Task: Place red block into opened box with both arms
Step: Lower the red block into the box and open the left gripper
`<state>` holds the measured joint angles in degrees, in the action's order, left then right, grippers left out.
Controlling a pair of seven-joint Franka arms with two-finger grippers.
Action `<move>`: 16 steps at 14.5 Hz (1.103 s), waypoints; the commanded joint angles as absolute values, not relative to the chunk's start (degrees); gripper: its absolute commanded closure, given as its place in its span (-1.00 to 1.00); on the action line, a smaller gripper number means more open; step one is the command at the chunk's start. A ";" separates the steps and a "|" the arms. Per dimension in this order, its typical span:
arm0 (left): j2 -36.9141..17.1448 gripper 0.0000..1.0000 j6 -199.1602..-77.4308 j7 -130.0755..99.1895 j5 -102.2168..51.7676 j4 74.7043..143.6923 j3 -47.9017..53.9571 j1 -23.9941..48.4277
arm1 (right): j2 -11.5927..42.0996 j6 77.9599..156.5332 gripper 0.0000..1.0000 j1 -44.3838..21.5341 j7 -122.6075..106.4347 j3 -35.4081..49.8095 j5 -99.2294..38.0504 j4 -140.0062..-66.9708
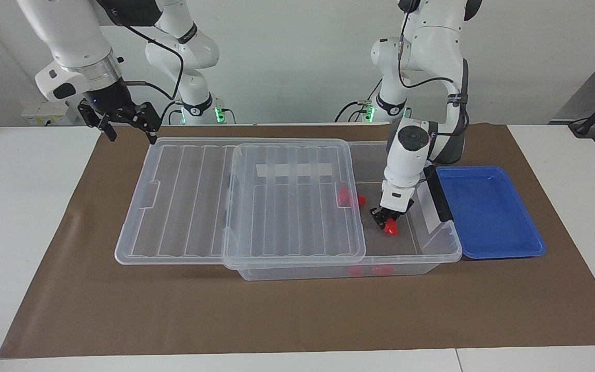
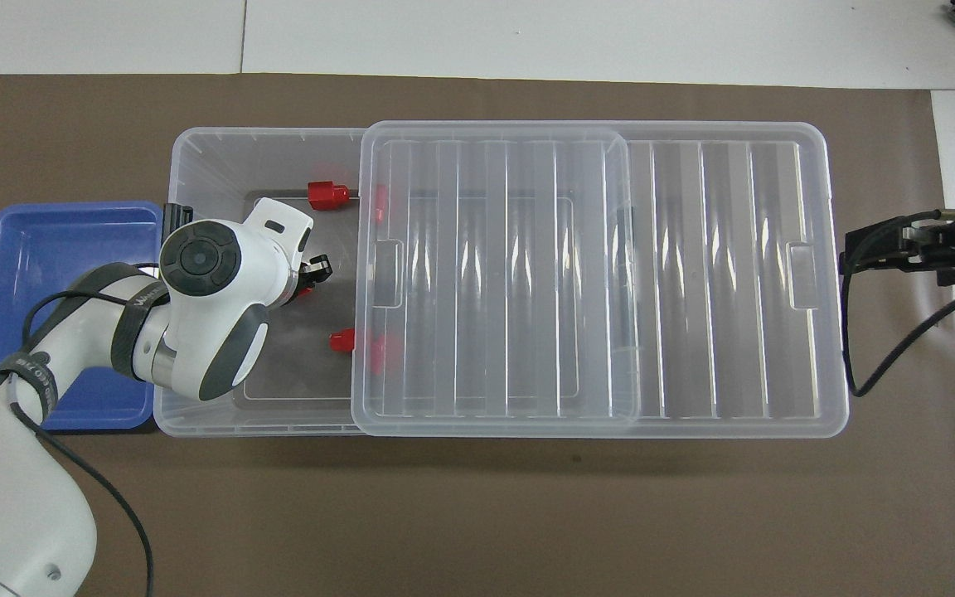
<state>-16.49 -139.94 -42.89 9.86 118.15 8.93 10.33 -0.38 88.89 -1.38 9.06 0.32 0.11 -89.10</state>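
Note:
My left gripper [image 1: 387, 220] reaches down inside the uncovered end of the clear box [image 1: 447, 244], shut on a small red block [image 1: 392, 227] held low over the box floor. From overhead the white wrist covers most of this left gripper [image 2: 312, 274], and only a sliver of the red block [image 2: 304, 291] shows. The ribbed clear lid [image 1: 199, 206] lies slid toward the right arm's end and covers most of the box [image 2: 187, 166]. My right gripper [image 1: 128, 125] hangs open over the mat at the lid's [image 2: 693, 274] outer end, holding nothing; it also shows overhead [image 2: 875, 249].
Other red blocks lie in the box: one near the wall nearer the robots [image 1: 360, 200] [image 2: 343, 340], partly under the lid, and one by the wall farther from them [image 1: 380, 269] [image 2: 327, 195]. A blue tray [image 1: 488, 212] [image 2: 55, 274] sits beside the box at the left arm's end.

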 commanded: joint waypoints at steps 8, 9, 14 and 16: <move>-16.61 -0.83 -140.98 -43.59 11.16 118.57 7.73 11.07 | -0.97 88.95 -1.00 -1.76 9.49 -0.09 -0.26 -89.91; -16.61 -0.88 -140.72 -43.59 11.34 118.39 7.73 10.99 | -0.88 89.03 -1.00 -1.67 9.49 -0.09 -0.26 -89.83; -15.47 -1.00 -136.16 -43.33 11.34 116.73 7.73 10.90 | -0.97 89.03 -1.00 -1.67 9.58 -0.09 -0.26 -89.91; -14.59 -1.00 -132.12 -43.24 11.34 114.79 7.82 10.90 | -0.97 88.95 -1.00 -1.84 9.49 0.00 -0.26 -89.91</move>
